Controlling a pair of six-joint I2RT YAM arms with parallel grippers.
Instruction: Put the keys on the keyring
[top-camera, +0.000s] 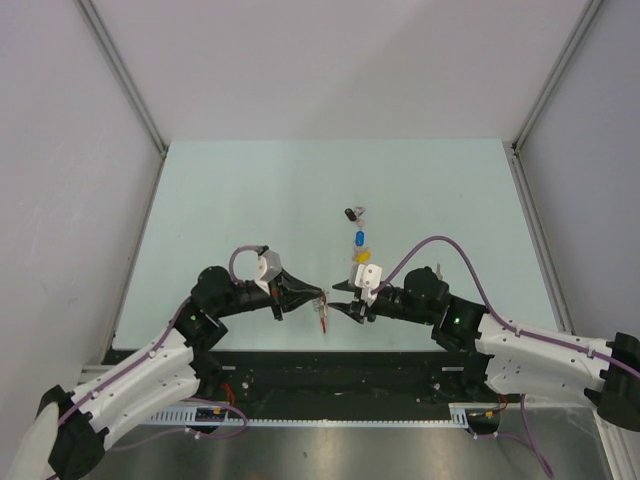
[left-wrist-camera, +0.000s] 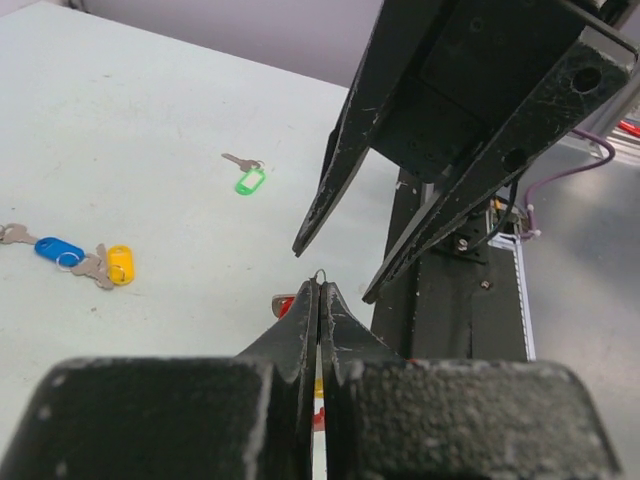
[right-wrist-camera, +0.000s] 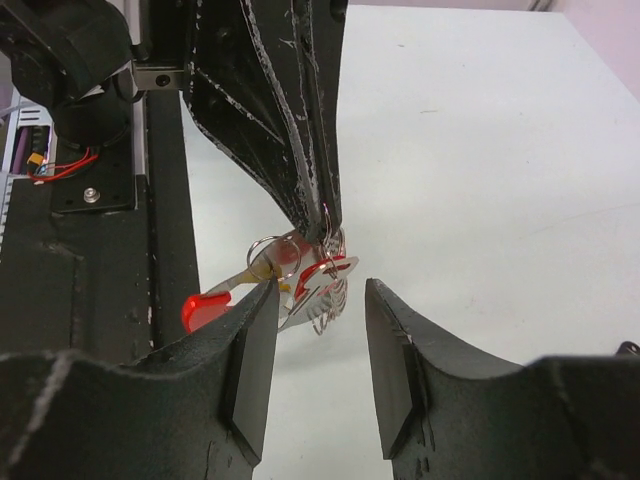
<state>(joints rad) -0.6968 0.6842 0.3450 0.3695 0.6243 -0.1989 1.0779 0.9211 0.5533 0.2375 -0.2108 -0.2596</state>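
Observation:
My left gripper (top-camera: 319, 296) is shut on the keyring (top-camera: 323, 314) and holds it above the table's near edge. In the right wrist view the keyring (right-wrist-camera: 335, 272) hangs from the left fingertips (right-wrist-camera: 322, 215): silvery loops, a red and silver charm, and a red tag (right-wrist-camera: 205, 308) on a ring. My right gripper (right-wrist-camera: 322, 295) is open and empty, its jaws either side of the hanging bunch and just short of it. It faces the left gripper (left-wrist-camera: 320, 287) tip to tip. Black-tagged (top-camera: 351, 212), blue-tagged (top-camera: 360, 238) and yellow-tagged (top-camera: 363, 256) keys lie in a row on the table. A green-tagged key (left-wrist-camera: 250, 181) lies apart.
The pale green table (top-camera: 250, 200) has white walls on three sides. A black rail (top-camera: 330, 365) with both arm bases runs along the near edge. The right arm's purple cable (top-camera: 430, 242) loops over the table next to the yellow-tagged key.

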